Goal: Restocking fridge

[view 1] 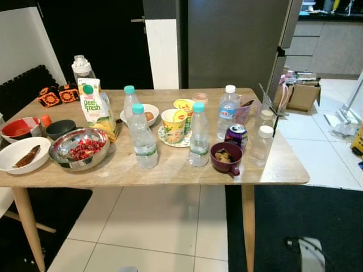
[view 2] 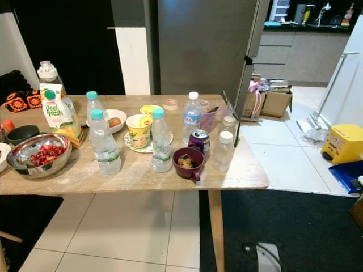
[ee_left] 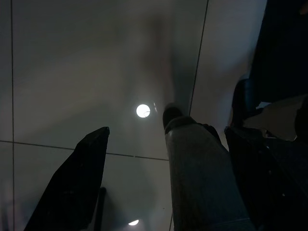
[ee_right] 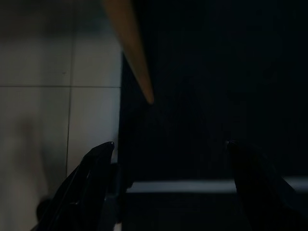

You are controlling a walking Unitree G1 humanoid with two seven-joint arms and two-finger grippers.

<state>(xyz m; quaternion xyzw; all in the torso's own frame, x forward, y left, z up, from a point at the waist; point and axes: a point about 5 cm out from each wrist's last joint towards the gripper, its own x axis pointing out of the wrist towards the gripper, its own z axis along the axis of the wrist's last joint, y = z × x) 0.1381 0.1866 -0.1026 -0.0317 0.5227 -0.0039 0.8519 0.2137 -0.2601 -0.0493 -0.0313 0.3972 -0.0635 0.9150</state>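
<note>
A grey fridge stands behind a wooden table. On the table are a Peel Fresh juice carton, several water bottles with two at the front, a purple drink can, a purple mug, yellow cups on a plate, and a steel bowl of red food. Both arms hang low. In the left wrist view my left gripper is open above pale floor tiles. My right gripper is open, over dark rug beside a table leg.
Two small white bottles stand at the table's right edge. White, red and black bowls crowd its left end. A cardboard box sits on the floor right of the fridge. A dark rug lies under the table's right side.
</note>
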